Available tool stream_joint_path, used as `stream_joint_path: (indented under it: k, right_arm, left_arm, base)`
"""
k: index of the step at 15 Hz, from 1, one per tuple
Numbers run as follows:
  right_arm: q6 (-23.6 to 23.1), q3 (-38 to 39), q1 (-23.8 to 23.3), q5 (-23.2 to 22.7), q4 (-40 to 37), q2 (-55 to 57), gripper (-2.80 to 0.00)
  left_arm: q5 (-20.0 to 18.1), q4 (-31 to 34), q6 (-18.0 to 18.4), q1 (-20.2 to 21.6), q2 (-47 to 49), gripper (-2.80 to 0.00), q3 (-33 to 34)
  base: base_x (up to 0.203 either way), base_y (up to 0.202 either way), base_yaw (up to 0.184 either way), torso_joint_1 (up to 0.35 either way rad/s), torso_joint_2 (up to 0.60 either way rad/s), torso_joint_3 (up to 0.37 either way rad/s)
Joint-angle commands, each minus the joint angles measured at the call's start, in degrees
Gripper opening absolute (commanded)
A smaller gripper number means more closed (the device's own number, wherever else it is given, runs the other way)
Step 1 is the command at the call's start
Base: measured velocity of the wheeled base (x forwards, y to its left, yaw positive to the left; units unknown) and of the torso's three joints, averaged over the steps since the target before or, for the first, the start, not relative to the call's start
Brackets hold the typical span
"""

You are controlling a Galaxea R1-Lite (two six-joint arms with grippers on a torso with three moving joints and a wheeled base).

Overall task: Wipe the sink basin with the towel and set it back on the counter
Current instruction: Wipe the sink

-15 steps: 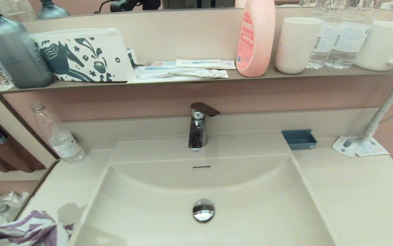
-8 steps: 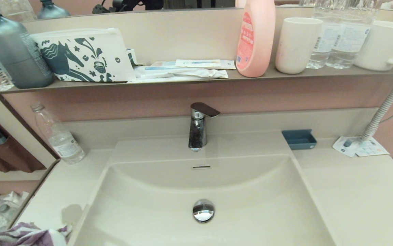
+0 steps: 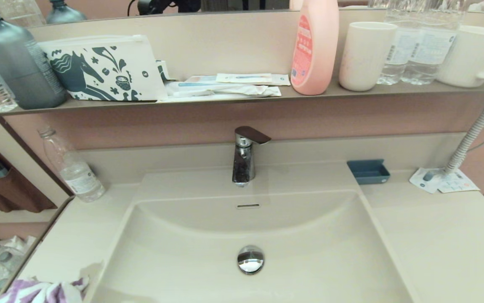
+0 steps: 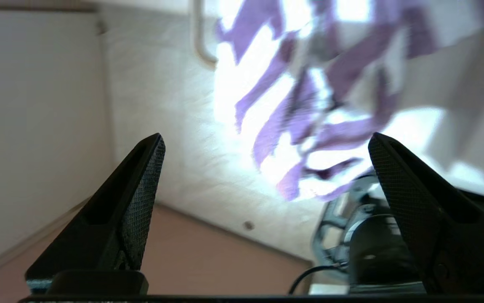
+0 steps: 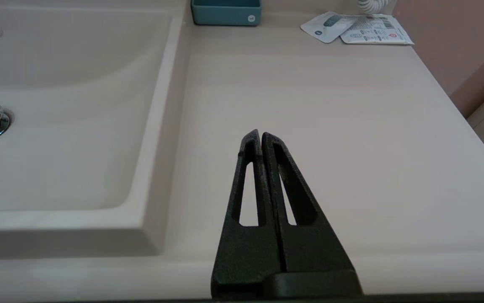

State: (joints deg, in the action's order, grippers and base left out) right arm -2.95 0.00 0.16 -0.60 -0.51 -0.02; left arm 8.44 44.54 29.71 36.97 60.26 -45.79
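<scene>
Purple-striped, the towel lies lower on the counter than a second ago, beside the sink basin. By the left wrist view, the left gripper gapes empty: released, task near done. The right gripper rests closed.

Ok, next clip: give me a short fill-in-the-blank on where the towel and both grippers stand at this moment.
1. The striped towel lies on the counter to the ____ of the sink basin.
2. The left gripper has its jaws ____, nothing between them.
3. The right gripper has its jaws ____, above bare counter.
4. The basin's chrome ____ sits below the tap.

Missing: left; open; shut; drain plug
</scene>
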Motion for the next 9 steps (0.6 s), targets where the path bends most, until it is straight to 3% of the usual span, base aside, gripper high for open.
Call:
stream_joint_path:
  k: [1, 3, 6, 7, 9]
  right_arm:
    - [-0.04, 0.0, 0.03, -0.02, -0.02, 0.02, -2.8]
    - [-0.04, 0.0, 0.02, -0.02, -0.01, 0.02, -2.8]
    - [-0.04, 0.0, 0.02, -0.02, 0.05, 0.02, -2.8]
    - [-0.04, 0.0, 0.03, -0.02, 0.06, 0.02, -2.8]
    - [-0.04, 0.0, 0.02, -0.02, -0.02, 0.02, -2.8]
  left_arm:
    - [-3.78, 0.29, 0.15, 0.59, 1.08, 0.0, -0.73]
    - [-7.83, 0.43, -0.14, 0.64, 1.44, 0.0, -3.87]
    - [-7.89, 0.56, -0.06, 0.4, 1.9, 0.0, -8.54]
    - [-7.13, 0.62, 0.0, 0.39, 1.88, -2.8, -9.19]
    - [-7.03, 0.55, -0.18, 0.46, 1.88, -2.8, -9.42]
  base:
    - [0.0, 0.0, 0.0, 0.0, 0.0, 0.0]
    - [0.0, 0.0, 0.0, 0.0, 0.0, 0.0]
    - [0.0, 0.0, 0.0, 0.0, 0.0, 0.0]
    - [0.0, 0.0, 0.0, 0.0, 0.0, 0.0]
    - [0.0, 0.0, 0.0, 0.0, 0.0, 0.0]
